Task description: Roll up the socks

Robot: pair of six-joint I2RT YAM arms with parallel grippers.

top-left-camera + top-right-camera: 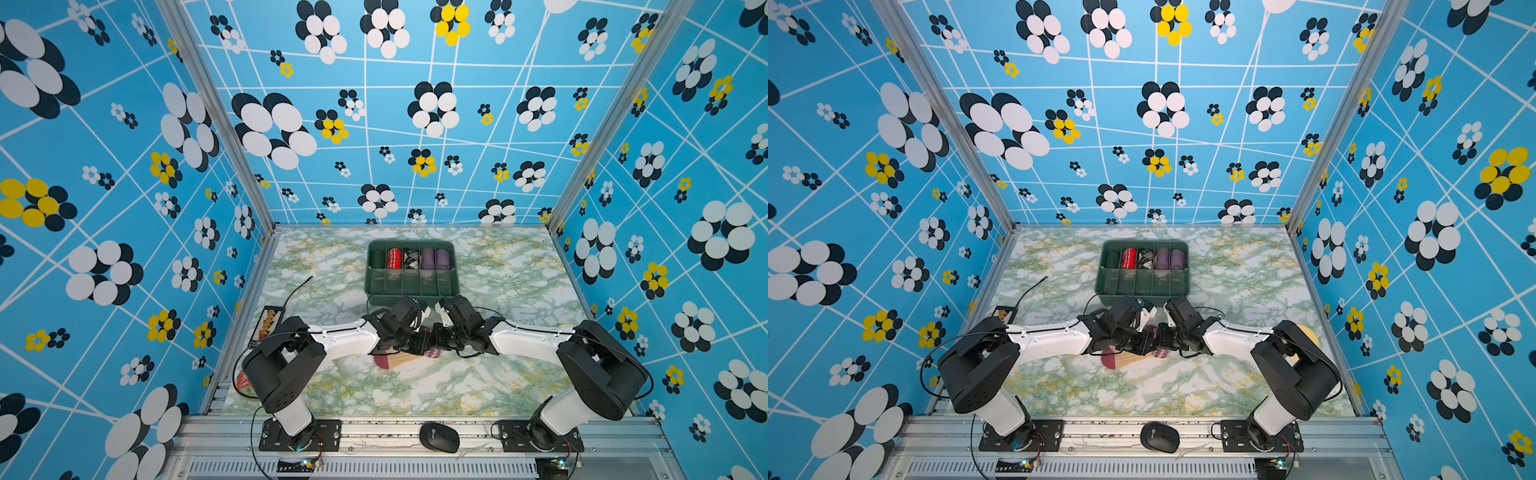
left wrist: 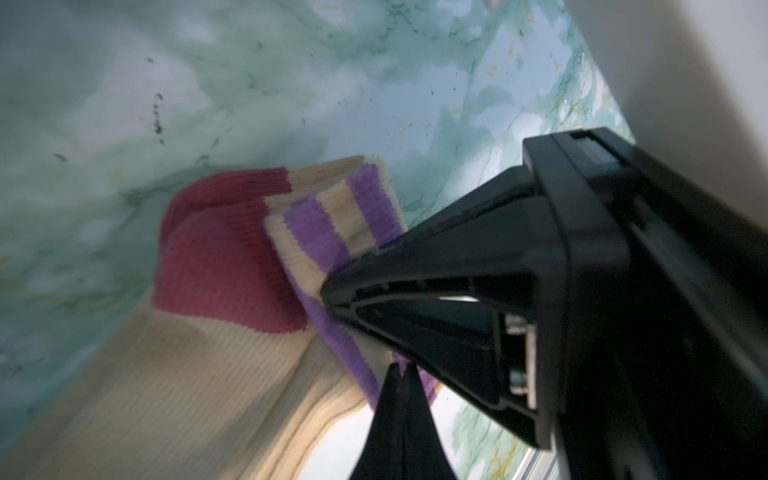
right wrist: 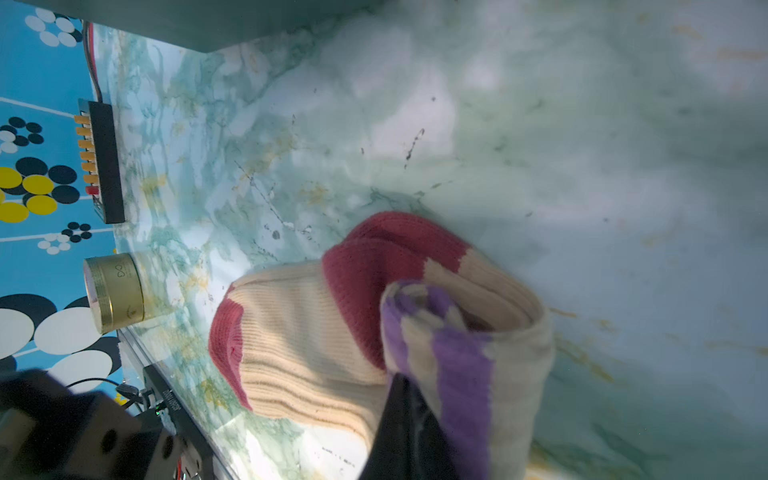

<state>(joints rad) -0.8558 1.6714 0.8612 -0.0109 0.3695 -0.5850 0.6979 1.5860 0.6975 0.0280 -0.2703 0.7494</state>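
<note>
My arms hide most of the socks (image 1: 409, 360) in both top views. They lie folded mid-desk (image 1: 478, 374), nearer the front edge. My left gripper (image 2: 401, 370) and right gripper (image 3: 401, 386) both pinch the striped cuff.

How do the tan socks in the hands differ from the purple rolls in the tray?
The tan socks lie on the table, folded over only at the cuff; the purple rolls sit fully rolled in the tray. The left hand and right hand pinch the tan socks; nothing touches the purple rolls. The tan socks have maroon patches; the purple rolls are plain. Both appear to be socks.
</note>
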